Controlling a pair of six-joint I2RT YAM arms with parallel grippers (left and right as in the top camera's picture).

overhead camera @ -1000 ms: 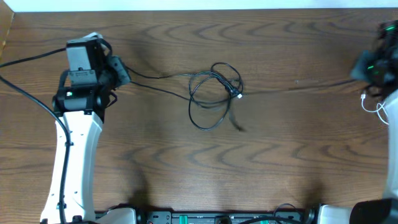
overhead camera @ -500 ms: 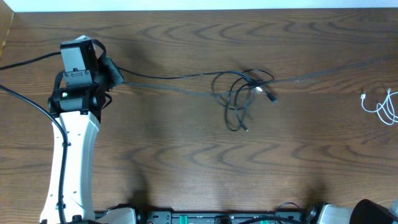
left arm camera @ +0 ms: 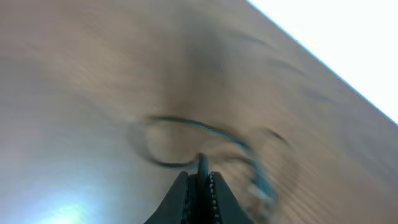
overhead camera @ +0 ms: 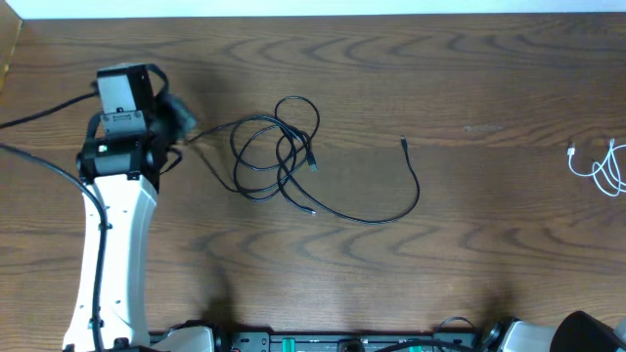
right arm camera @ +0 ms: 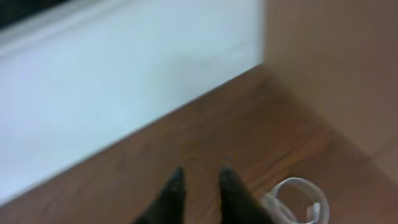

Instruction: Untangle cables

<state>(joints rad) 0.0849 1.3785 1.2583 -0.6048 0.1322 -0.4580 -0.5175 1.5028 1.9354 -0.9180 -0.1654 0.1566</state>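
Note:
A bundle of thin black cables [overhead camera: 277, 149] lies looped left of the table's centre. One loose strand curves right and ends in a small plug [overhead camera: 404, 143]. My left gripper [overhead camera: 184, 123] is at the far left, shut on one end of a black cable [left arm camera: 201, 163]. The left wrist view is blurred, with the loops [left arm camera: 186, 134] just ahead of the jaws. A white cable [overhead camera: 599, 166] lies coiled at the right edge. My right gripper [right arm camera: 200, 177] is out of the overhead view. Its jaws stand slightly apart and empty, just left of the white cable's loop [right arm camera: 298, 198].
The left arm's thick black cable [overhead camera: 39, 166] runs off the table's left side. A pale wall [right arm camera: 124, 81] and the table's far corner lie just beyond the right gripper. The arm bases [overhead camera: 342, 342] sit along the front edge.
The black bundle has slid back left, closer to my left gripper, and loosened, with one strand now lying free toward the centre right. My right arm had left the overhead view half a second ago.

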